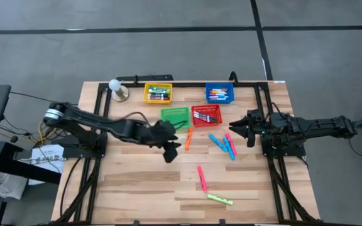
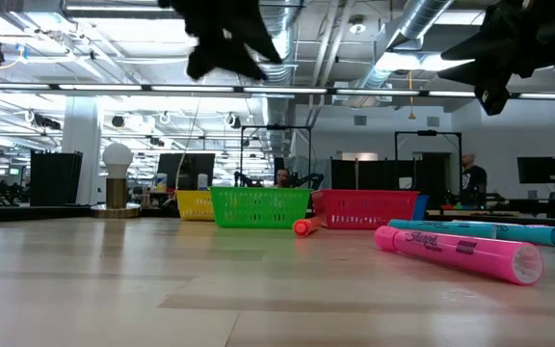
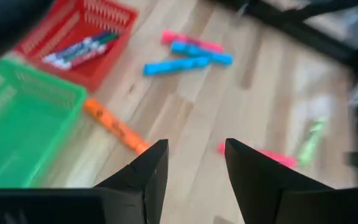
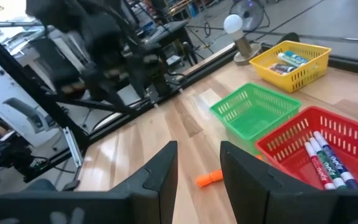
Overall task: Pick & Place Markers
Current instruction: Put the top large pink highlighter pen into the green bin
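Note:
Loose markers lie flat on the wooden table: an orange one [image 1: 188, 139] beside the green basket, two blue ones [image 1: 217, 143] and a pink one [image 1: 230, 143] right of it, another pink one [image 1: 202, 177] nearer, and a yellow-green one [image 1: 219, 199] nearest. My left gripper [image 1: 168, 149] hovers open, raised off the table, just left of the orange marker [image 3: 114, 126]. Past its fingers the pink marker [image 3: 272, 155] shows. My right gripper [image 1: 237, 129] hangs open above the table, right of the blue markers, pointing toward the orange marker [image 4: 209, 178].
Four mesh baskets sit toward the far edge: yellow [image 1: 158, 93] and blue [image 1: 219, 94] behind, green [image 1: 175, 116] and red [image 1: 206, 114] in front. The yellow, blue and red ones hold markers. A white bulb on a stand [image 1: 117, 88] is at the far left. Bare wood lies near the front edge.

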